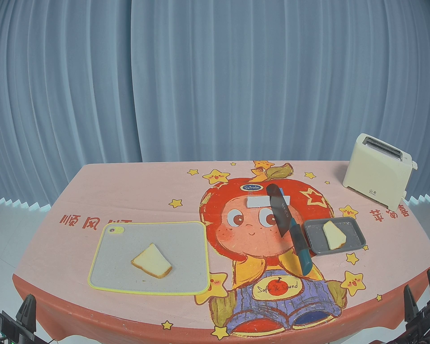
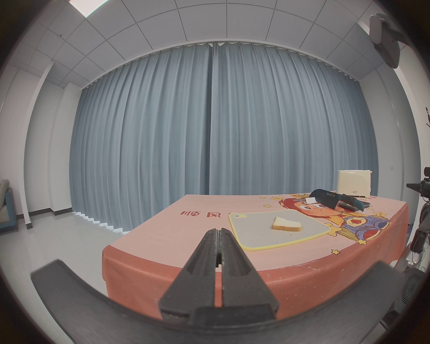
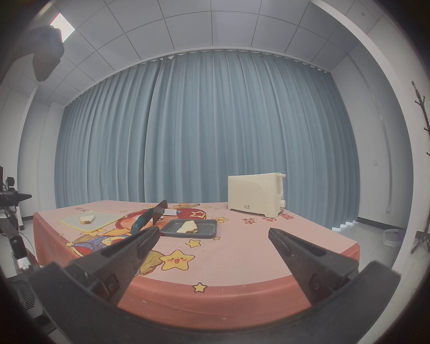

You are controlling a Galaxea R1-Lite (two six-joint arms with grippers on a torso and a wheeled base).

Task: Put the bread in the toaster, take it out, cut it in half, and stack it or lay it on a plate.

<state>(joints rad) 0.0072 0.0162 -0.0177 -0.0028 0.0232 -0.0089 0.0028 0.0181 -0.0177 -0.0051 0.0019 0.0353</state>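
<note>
I work in what looks like a lab or studio room. Beyond my right fingers [image 3: 121, 262] a lone table [image 3: 251, 251] in a cartoon cloth stands on bare pale floor [image 3: 371, 233], backed by a wall-wide grey-blue curtain [image 3: 201, 134]. High above my left fingers [image 2: 201, 268] runs an office-style grid ceiling [image 2: 224, 18] with a flat panel light [image 2: 87, 5], and plain white walls [image 2: 40, 148] stand to the side

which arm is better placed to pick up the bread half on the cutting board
Left. The bread half lies on the cutting board on the robot's left, in front of the left gripper, whose jaws are shut and would need opening. The right gripper is open but nearer the tray.
</note>
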